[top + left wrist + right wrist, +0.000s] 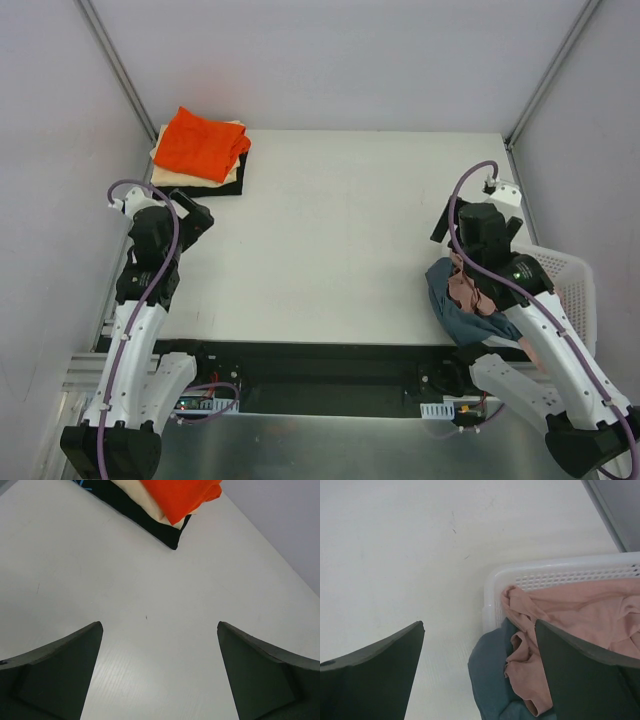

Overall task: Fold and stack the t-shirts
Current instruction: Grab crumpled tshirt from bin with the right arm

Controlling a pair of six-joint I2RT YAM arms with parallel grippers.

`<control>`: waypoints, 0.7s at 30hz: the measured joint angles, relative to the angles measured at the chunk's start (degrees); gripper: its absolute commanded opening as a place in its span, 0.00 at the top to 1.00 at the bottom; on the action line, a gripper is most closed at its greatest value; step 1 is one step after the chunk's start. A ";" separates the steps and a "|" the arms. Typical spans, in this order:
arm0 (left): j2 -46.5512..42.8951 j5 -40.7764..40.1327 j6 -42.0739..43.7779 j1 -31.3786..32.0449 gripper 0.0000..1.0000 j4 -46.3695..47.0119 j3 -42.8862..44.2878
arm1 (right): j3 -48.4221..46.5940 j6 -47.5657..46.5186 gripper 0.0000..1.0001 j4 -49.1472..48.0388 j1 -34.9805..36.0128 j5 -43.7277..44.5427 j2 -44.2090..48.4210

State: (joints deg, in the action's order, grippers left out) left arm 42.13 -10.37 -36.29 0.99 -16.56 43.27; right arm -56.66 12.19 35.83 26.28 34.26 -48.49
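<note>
A folded stack lies at the table's back left: an orange t-shirt (200,143) on top, a cream one (166,174) under it, a black one (236,187) at the bottom. The stack also shows in the left wrist view (180,497). My left gripper (193,222) (160,624) is open and empty over bare table, short of the stack. A crumpled pink t-shirt (468,288) (580,610) and a slate blue t-shirt (470,322) (492,680) spill over the basket's left side. My right gripper (462,262) (480,623) is open just above them, its right finger over the pink cloth.
The white mesh basket (565,272) (555,572) sits at the table's right edge, beside my right arm. The white table (340,230) lies between the arms. Grey walls and metal frame posts close in the left, right and back sides.
</note>
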 measured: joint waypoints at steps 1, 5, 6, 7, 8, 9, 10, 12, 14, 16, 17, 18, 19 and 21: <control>0.57 0.02 -0.17 0.00 0.01 -0.17 0.11 | 0.02 0.26 0.03 0.57 0.00 0.61 -0.02; 2.23 0.76 -0.35 0.00 0.01 -0.31 0.48 | -1.07 2.91 0.03 5.29 -0.61 3.34 -1.18; 2.62 1.03 -0.39 0.00 0.01 -0.33 0.63 | -2.23 4.28 0.03 7.93 -1.79 3.41 -2.23; 3.13 1.33 -0.39 0.00 0.01 -0.31 0.81 | -3.34 5.51 0.03 9.99 -4.61 2.58 -3.43; 3.67 1.62 -0.39 0.00 0.01 -0.37 1.09 | -4.17 6.75 0.03 11.39 -9.46 1.22 -4.76; 4.17 2.10 -0.39 0.00 0.01 -0.39 1.33 | -4.26 7.74 0.03 12.11 -14.36 0.00 -5.64; 4.87 2.64 -0.37 0.00 0.01 -0.42 1.64 | -4.00 8.46 0.03 12.83 -19.08 -1.97 -6.21; 6.12 3.52 -0.37 0.00 0.01 -0.44 2.21 | -2.51 10.14 0.03 14.91 -28.28 -4.96 -6.67; 7.23 4.42 -0.37 0.00 0.01 -0.46 2.56 | -0.63 11.61 0.03 17.57 -34.42 -6.08 -5.97; 8.24 5.38 -0.35 0.00 0.01 -0.48 2.84 | 0.63 12.72 0.03 20.17 -38.10 -6.21 -4.55; 8.83 5.73 -0.37 0.00 0.01 -0.50 3.08 | 1.09 13.29 0.03 21.73 -40.46 -6.19 -3.26; 9.46 6.03 -0.37 0.00 0.01 -0.50 3.37 | 1.27 13.66 0.03 22.75 -41.86 -5.90 -2.16; 10.05 6.34 -0.37 0.00 0.01 -0.50 3.61 | 1.40 13.99 0.03 23.87 -43.60 -5.16 -0.66; 11.54 7.19 -0.35 0.00 0.01 -0.52 4.44 | 1.44 14.49 0.03 25.79 -46.36 -3.37 2.62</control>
State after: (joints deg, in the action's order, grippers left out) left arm 53.67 -3.18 -36.64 0.99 -17.08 47.70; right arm -55.22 26.68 61.63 -20.08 30.89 -45.87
